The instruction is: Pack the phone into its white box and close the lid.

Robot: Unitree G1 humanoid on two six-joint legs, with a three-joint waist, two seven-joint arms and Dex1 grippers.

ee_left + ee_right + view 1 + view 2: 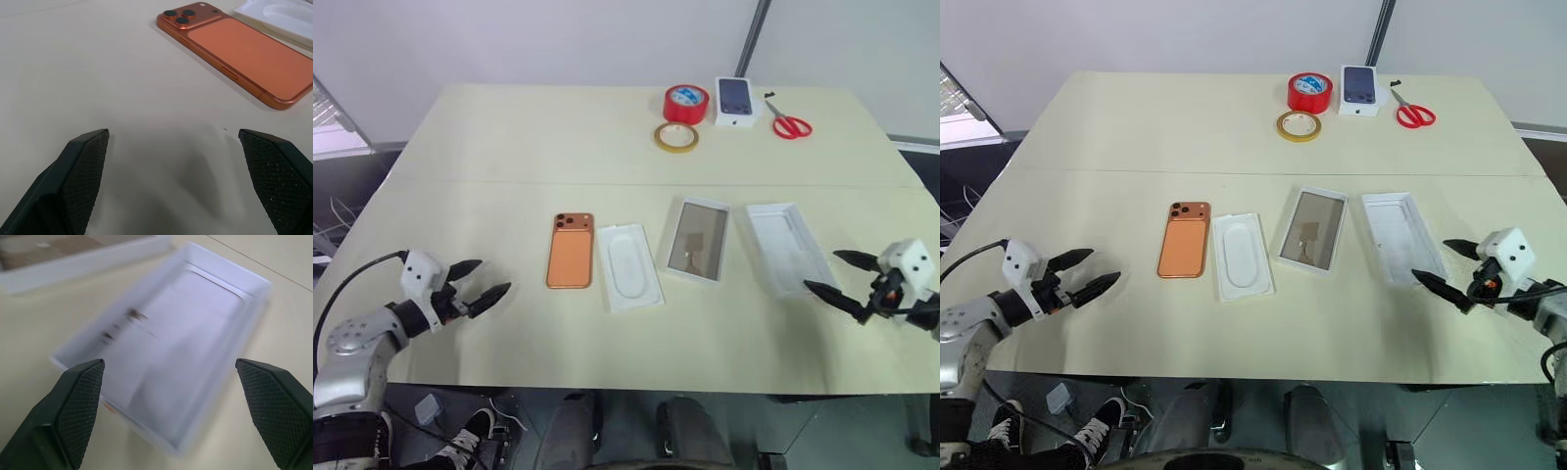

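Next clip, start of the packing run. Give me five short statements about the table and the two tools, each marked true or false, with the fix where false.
1. The phone lies camera side up on the table. True.
2. The phone is already inside the white box. False: the box holds no phone, which lies apart, beyond the white insert.
3. Both the left tool and the right tool are open and hold nothing. True.
4. The lid covers the white box. False: it lies beside it, hollow side up.
5. The scissors lie next to the phone. False: they lie at the far edge.

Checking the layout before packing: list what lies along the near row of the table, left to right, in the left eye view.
Left claw → phone → white insert → white box → lid → right claw.
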